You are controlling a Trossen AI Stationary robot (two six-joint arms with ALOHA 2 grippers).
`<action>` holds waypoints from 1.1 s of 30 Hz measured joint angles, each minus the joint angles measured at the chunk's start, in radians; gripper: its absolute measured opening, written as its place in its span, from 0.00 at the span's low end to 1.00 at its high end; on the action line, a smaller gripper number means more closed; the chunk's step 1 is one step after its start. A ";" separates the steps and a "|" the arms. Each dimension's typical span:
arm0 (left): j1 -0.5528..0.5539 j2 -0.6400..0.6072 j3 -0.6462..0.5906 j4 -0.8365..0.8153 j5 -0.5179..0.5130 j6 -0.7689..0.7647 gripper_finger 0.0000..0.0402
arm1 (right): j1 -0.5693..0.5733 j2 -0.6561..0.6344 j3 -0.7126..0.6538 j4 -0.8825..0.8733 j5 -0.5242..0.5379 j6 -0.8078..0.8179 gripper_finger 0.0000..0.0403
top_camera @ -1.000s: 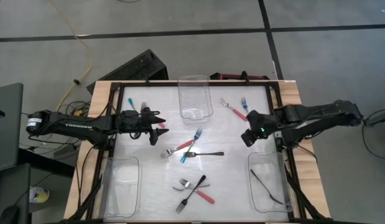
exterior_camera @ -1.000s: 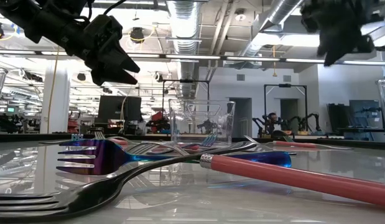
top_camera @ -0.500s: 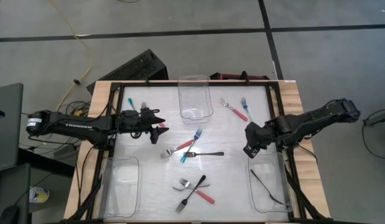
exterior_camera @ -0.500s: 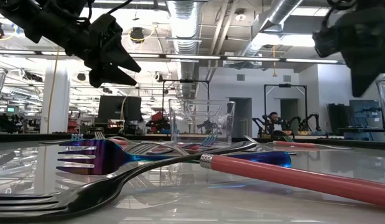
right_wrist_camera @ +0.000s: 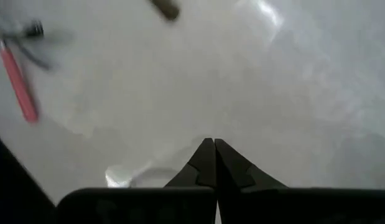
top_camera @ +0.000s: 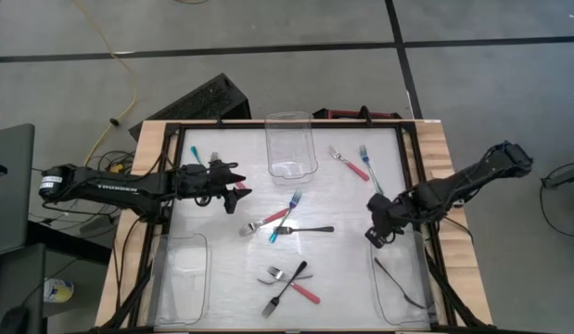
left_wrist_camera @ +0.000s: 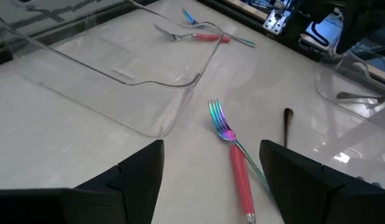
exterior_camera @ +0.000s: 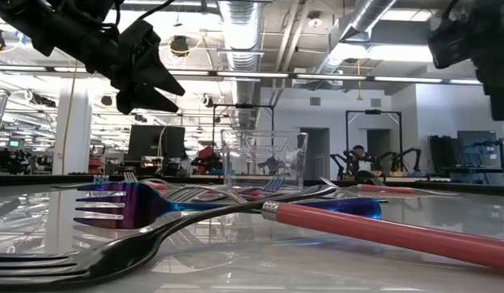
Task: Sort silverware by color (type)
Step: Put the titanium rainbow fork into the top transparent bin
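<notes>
Overhead, the left gripper hovers spread near the table's left edge, while the right gripper hangs by the clear plastic bin holding an all-black fork. In the left wrist view, an iridescent fork lies across a red-handled one ahead. In the right wrist view, the fingertips press together, empty

Around the wood-edged desk lies grey concrete floor crossed by dark seams, while silver ducts and strip lights run overhead.
</notes>
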 joint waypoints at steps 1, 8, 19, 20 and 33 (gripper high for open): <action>0.000 0.000 0.000 -0.001 0.000 0.006 0.62 | -0.012 -0.003 0.009 0.001 0.019 -0.005 0.04; 0.000 0.000 0.000 -0.016 0.017 0.044 0.62 | -0.119 -0.013 0.131 0.052 0.106 -0.135 0.05; 0.133 0.050 0.335 -0.891 -0.132 -0.238 0.62 | -0.228 -0.012 0.239 0.252 0.126 -0.387 0.06; 0.164 0.065 0.360 -0.959 -0.125 -0.295 0.62 | -0.240 -0.012 0.239 0.254 0.126 -0.398 0.06; 0.410 0.305 0.382 -0.937 0.090 -0.342 0.62 | -0.340 -0.012 0.239 0.254 0.066 -0.552 0.06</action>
